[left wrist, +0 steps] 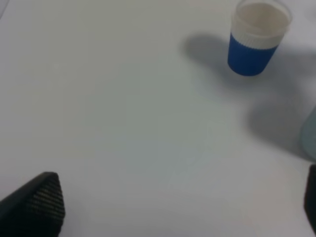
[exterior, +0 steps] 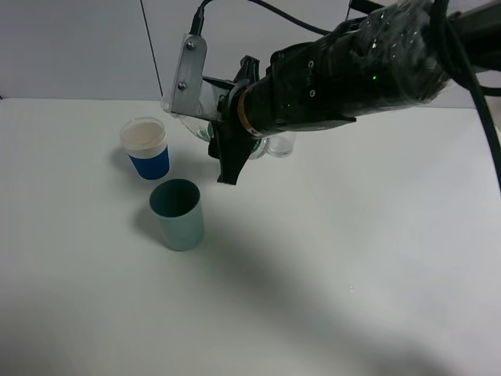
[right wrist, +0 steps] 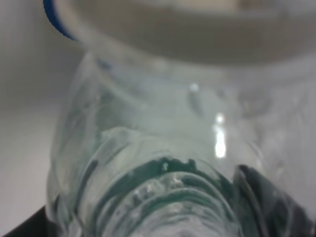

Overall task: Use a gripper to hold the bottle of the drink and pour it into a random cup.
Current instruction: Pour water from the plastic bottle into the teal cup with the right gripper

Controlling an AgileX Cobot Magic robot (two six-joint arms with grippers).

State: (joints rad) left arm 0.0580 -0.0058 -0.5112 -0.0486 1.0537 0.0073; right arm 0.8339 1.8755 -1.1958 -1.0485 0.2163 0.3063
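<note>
My right gripper (exterior: 225,133) reaches in from the upper right across the middle of the table and is shut on the bottle of the drink (exterior: 202,124), held tilted above the table behind the cups. In the right wrist view the clear, green-tinted bottle (right wrist: 163,168) fills the picture, with a dark finger (right wrist: 270,200) pressed to its side. The teal-green cup (exterior: 178,213) stands upright and open in front of and below the bottle, apart from it. My left gripper (left wrist: 177,207) is open over bare table, and the cup's edge (left wrist: 310,133) shows at its side.
A white paper cup with a blue sleeve (exterior: 146,147) (left wrist: 254,42) stands just behind and left of the teal cup. A clear glass (exterior: 279,145) is partly hidden behind the right arm. The white table (exterior: 352,298) stretches wide to the front and right.
</note>
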